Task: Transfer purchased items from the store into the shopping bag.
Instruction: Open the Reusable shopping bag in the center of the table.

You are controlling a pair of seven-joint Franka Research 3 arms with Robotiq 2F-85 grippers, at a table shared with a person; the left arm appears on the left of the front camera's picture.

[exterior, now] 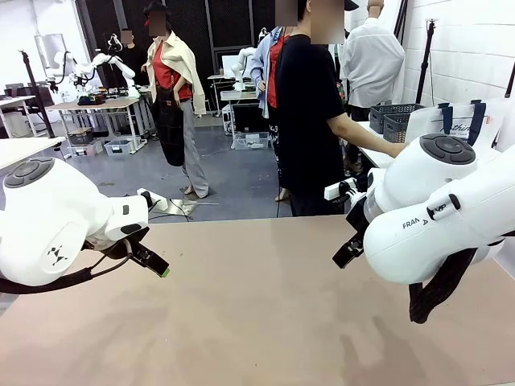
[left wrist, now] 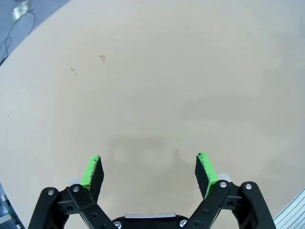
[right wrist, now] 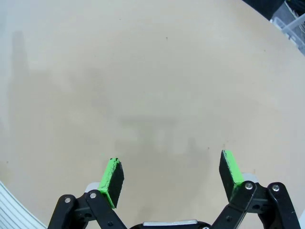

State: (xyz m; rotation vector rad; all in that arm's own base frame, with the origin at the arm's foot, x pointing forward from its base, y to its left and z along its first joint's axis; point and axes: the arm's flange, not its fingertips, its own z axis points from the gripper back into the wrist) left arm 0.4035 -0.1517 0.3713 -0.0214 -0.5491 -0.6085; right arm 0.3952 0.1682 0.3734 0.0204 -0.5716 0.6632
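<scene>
The bag (exterior: 457,129) to the right of the basket (exterior: 393,122), seen from the front.
The bag is translucent white with dark navy strap handles and dark cursive lettering. It stands upright just beside the dark grey lattice basket, handles hanging down. Its lower part is hidden and its contents cannot be made out.

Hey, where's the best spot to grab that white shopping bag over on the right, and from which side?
Probably a navy strap handle. The shopping bag stands upright with its straps hanging down from the top, and its thin translucent wall gives little to pinch. Come down from above on the robot's side. Its lower part is hidden behind the right arm.
</scene>
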